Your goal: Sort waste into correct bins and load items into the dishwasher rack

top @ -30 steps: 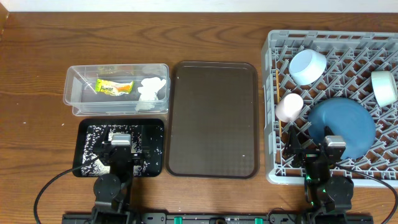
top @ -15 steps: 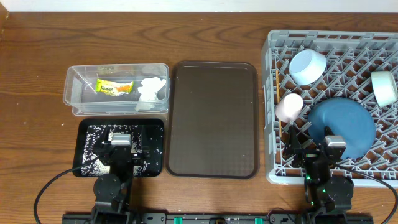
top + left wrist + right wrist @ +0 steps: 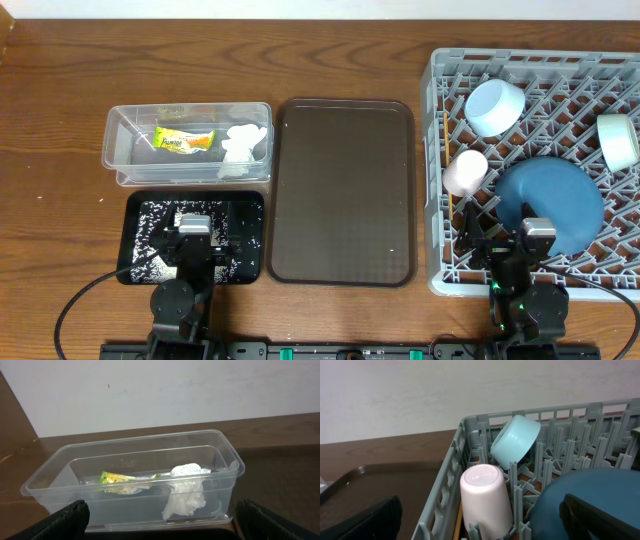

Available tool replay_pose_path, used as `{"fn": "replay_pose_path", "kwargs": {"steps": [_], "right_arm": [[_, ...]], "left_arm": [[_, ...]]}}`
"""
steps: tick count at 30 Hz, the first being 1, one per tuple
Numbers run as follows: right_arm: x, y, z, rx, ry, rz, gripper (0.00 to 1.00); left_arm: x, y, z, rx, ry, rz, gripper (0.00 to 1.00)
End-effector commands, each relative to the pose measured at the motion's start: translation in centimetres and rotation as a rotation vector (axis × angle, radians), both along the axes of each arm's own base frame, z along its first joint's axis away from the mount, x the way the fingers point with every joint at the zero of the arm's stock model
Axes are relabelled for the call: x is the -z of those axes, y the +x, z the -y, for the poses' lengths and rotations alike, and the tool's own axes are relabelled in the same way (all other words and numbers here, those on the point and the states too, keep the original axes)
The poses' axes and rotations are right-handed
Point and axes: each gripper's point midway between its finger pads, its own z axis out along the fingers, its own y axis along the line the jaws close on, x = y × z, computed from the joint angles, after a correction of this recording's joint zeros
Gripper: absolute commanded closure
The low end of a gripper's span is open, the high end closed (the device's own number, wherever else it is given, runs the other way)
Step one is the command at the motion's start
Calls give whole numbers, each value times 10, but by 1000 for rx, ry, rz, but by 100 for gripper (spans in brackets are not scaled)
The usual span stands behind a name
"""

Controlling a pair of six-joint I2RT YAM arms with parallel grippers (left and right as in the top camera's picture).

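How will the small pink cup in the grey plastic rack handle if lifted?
The small pink cup looks rigid and glossy, so probably slippery. It sits upside down among pegs of the grey plastic rack, so it may snag or tip if pulled sideways.

Two bowls, two trays, one plate, one cup, one tub, one rack

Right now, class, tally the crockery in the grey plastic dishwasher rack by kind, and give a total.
Bowls: 2 (pale blue-white round bowl, mint-green bowl)
Cups: 1 (small pink cup)
Plates: 1 (dark blue round plate)
Total: 4
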Motion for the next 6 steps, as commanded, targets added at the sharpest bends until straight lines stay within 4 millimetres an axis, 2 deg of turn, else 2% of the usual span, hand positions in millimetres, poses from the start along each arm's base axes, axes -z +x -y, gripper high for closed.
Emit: {"fn": "replay_pose_path", "kwargs": {"steps": [1,6], "right_arm": [[0,0,-2,-8,-15,3,1],[0,0,-2,-8,-15,3,1]], "left_arm": [[18,-1,-1,0,27,-50,4],[18,-1,-1,0,27,-50,4]]}}
